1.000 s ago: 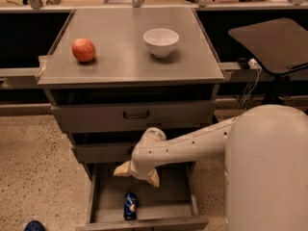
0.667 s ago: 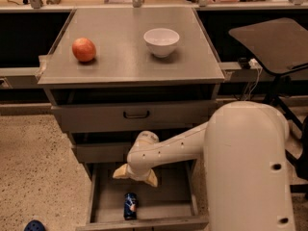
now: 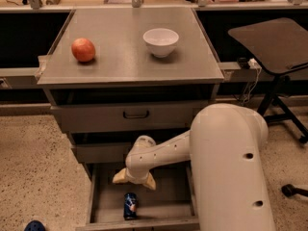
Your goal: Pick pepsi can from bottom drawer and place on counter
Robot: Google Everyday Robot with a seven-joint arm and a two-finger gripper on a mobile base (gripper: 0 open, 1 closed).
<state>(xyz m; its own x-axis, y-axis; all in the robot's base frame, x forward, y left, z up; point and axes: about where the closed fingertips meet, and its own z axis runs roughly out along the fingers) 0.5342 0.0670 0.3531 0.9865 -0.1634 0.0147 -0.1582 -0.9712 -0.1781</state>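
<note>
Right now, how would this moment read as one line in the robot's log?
stage: pre-grasp | gripper: over open bottom drawer, jaws open, empty | pepsi can: on drawer floor near front | counter: apple, white bowl

Cream hand point(image 3: 134, 180) near seemingly dark-blue pepsi can point(image 3: 130, 205)

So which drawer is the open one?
The bottom drawer: it's pulled out, with the pepsi can inside and the gripper hovering above it, jaws open. The top drawer and middle drawer are shut.
</note>
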